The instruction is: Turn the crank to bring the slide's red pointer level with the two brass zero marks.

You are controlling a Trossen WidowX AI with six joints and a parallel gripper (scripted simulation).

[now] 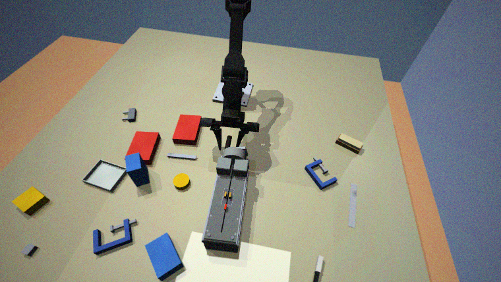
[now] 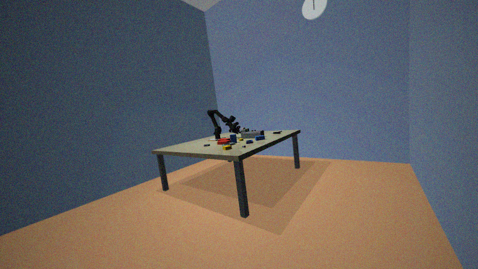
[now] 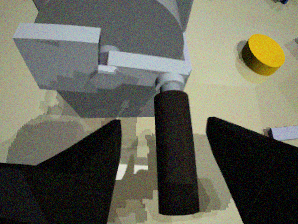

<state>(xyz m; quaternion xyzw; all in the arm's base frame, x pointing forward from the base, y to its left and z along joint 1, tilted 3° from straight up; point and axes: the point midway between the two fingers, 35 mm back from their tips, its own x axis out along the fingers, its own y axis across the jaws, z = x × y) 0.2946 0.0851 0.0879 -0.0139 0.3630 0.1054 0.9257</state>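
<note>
The grey machine [image 1: 234, 217] [image 2: 251, 134] lies lengthwise, its crank at the arm's end. Its red pointer [image 1: 225, 206] sits in the slot, off the two brass zero marks [image 1: 227, 195], on the side away from the crank. The black crank handle [image 1: 228, 140] [image 3: 176, 150] sticks out toward the arm from the grey crank arm [image 3: 147, 63]. My gripper [image 1: 229, 147] [image 3: 164, 125] is partly open, with its fingers on either side of the handle. The wrist view shows a gap between the handle and each finger, wider on the left. Pointer and marks are outside the wrist view.
Two red blocks [image 1: 187, 128] [image 1: 142, 145], a grey bar [image 1: 182, 156] and a yellow disc [image 1: 180, 180] [image 3: 266, 53] lie left of the machine in the top view. A blue block [image 1: 137, 169] stands beyond them. A blue clamp [image 1: 321, 176] lies to the right. White paper [image 1: 266, 262] lies at the machine's far end.
</note>
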